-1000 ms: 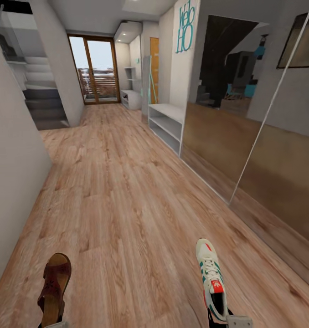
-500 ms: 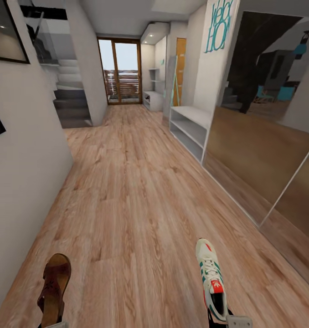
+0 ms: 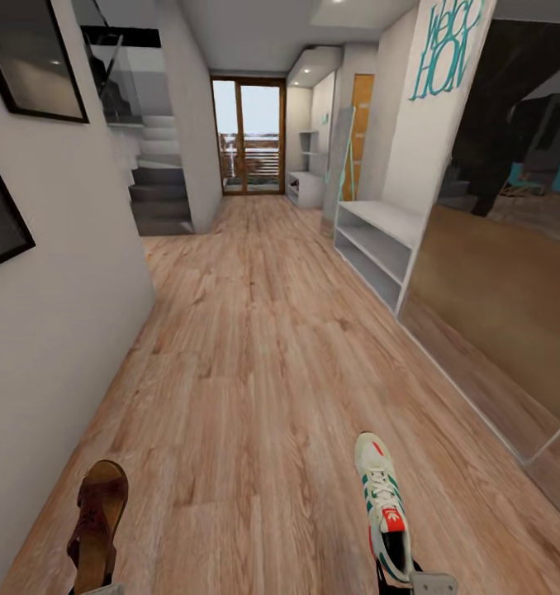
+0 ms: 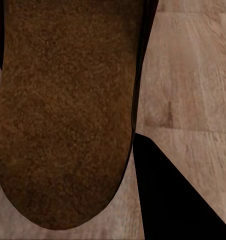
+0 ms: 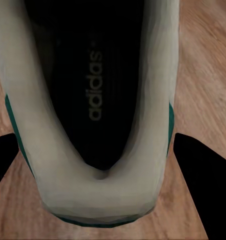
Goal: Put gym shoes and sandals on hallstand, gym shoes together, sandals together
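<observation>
White lace-up gym shoe with green stripes (image 3: 382, 498) held low at near right, toe pointing far, heel pinched by right pincer (image 3: 429, 583). Dark reddish-brown strappy sandal (image 3: 97, 522) at near left, heel end down toward left pincer (image 3: 98, 590); that grip hidden, cannot tell. Below both, brown wood-plank floor (image 3: 263, 347); pale-grey shelved bench (image 3: 377, 245) far right.
</observation>
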